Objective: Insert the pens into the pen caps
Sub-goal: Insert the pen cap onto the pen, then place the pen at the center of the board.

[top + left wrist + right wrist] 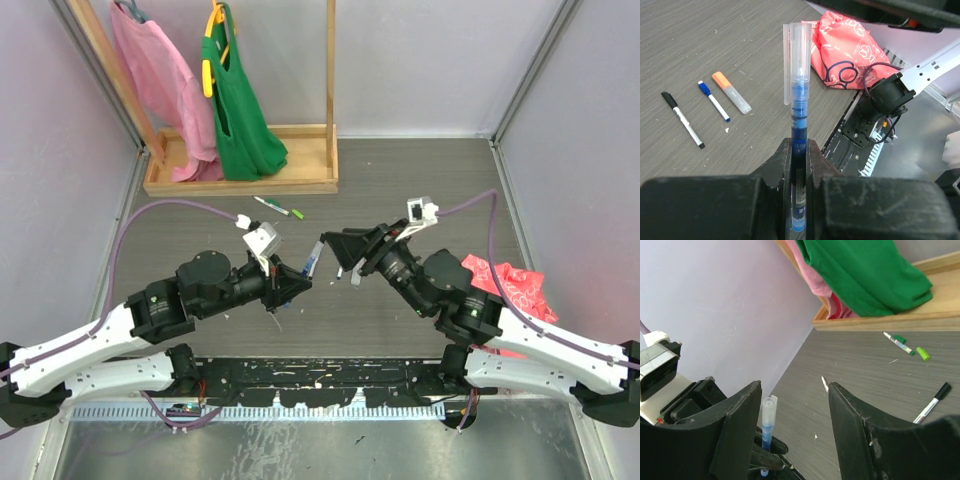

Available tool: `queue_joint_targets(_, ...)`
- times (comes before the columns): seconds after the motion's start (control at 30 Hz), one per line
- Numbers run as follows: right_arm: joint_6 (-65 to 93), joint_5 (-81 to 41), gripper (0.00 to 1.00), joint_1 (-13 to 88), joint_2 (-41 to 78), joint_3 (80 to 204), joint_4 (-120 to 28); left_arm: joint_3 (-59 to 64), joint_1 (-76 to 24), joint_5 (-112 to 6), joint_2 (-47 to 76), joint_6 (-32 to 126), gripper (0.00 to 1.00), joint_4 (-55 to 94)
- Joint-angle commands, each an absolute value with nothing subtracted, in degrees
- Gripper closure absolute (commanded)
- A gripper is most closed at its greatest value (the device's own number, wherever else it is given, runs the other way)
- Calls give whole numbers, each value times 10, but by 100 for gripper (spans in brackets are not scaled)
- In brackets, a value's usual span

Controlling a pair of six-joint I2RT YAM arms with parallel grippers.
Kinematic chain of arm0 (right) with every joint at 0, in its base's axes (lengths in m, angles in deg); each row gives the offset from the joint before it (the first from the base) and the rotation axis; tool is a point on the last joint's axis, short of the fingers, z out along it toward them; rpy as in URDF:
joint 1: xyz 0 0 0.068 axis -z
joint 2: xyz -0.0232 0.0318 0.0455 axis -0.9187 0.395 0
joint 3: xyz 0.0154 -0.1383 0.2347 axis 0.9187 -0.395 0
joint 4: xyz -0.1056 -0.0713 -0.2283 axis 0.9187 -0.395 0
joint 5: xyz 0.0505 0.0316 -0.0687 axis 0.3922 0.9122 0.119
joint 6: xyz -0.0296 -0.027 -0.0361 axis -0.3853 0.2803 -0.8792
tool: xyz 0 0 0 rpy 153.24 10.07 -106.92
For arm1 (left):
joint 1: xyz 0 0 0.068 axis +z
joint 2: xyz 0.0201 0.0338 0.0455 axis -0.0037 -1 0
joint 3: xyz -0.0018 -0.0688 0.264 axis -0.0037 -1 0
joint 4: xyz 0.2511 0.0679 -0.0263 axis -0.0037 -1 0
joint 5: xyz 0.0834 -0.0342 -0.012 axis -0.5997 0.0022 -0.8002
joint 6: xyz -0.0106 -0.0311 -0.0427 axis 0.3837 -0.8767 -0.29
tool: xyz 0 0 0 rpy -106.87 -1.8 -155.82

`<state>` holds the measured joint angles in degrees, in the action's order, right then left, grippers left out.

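Note:
My left gripper (799,147) is shut on a blue pen (799,115) that stands up out of its jaws, with a clear pen cap (798,60) over its tip. From above, this pen (311,262) points at my right gripper (338,258). My right gripper (795,390) is open; the capped pen (768,422) shows just inside its left finger (740,430), apart from it. A green pen (899,344), a light green cap (923,354) and a black pen (932,402) lie on the table. A black pen (682,120), a blue pen (714,101) and an orange marker (731,92) lie side by side.
A wooden rack base (245,180) with a pink garment (160,80) and a green garment (240,100) hanging over it stands at the back left. A red patterned pouch (510,285) lies at the right beside my right arm. Small white scraps (825,384) dot the table.

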<state>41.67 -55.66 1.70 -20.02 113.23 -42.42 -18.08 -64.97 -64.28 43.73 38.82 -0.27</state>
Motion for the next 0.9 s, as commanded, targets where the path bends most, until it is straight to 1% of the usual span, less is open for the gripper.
queue_joint_targets(0.0,451,-526,39,15,-171,1163,-373,-159,-649,-634,436,398,100,3)
queue_joint_targets(0.17,476,-508,40,15,-141,1166,-372,-163,-649,-630,435,396,100,9)
queue_joint_targets(0.3,487,-494,45,15,-134,1163,-370,-163,-650,-631,433,395,100,13)
queue_joint_targets(0.5,491,-485,55,15,-131,1158,-366,-165,-649,-626,427,394,100,18)
queue_joint_targets(0.67,492,-479,67,15,-128,1153,-365,-163,-649,-625,423,393,100,22)
queue_joint_targets(0.87,499,-464,76,15,-116,1148,-366,-168,-649,-633,426,385,100,36)
